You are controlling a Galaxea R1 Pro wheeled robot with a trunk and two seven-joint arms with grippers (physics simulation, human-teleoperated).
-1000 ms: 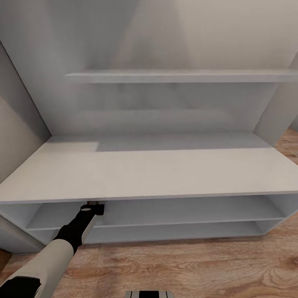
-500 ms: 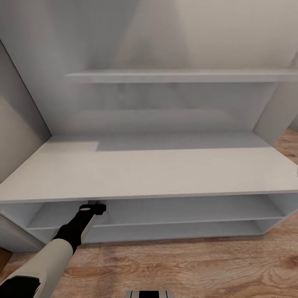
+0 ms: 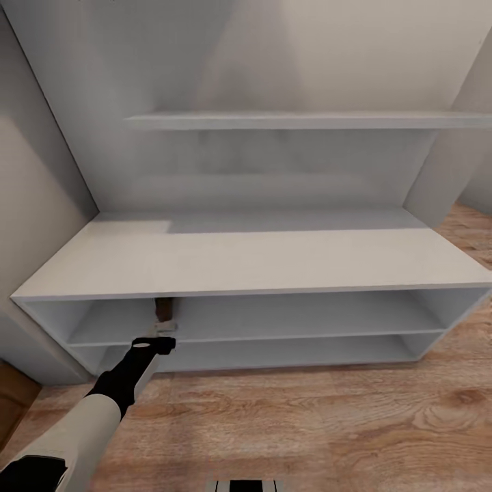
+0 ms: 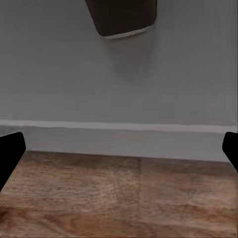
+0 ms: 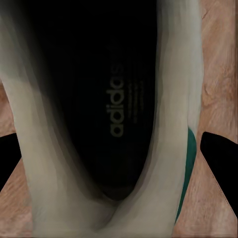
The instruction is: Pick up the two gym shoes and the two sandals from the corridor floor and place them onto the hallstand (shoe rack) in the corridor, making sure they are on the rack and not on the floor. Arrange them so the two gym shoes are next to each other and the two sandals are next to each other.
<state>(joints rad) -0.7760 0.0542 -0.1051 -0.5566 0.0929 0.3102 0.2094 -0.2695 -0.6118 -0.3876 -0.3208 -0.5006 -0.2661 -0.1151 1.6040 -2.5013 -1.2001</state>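
- Sandal (image 3: 163, 311) lay on the upper open shelf of the hallstand (image 3: 246, 263), left of centre in the head view, its end near the shelf's front edge; in the left wrist view it appeared as a dark shape (image 4: 123, 17) at the top centre of the frame.
- The left gripper (image 3: 162, 337) hung just in front of that shelf edge, jaws spread wide and empty, fingers (image 4: 10, 153) at the frame's two sides.
- The right gripper (image 5: 119, 163) had a gym shoe (image 5: 106, 124) between its fingers, its dark insole facing the lens; whether the jaws were pinching it I cannot tell.
- Judged best: draw the left arm straight out without clipping the sandal, then bring the shoe to a bare stretch of rack, leaving room beside the sandal for its mate.
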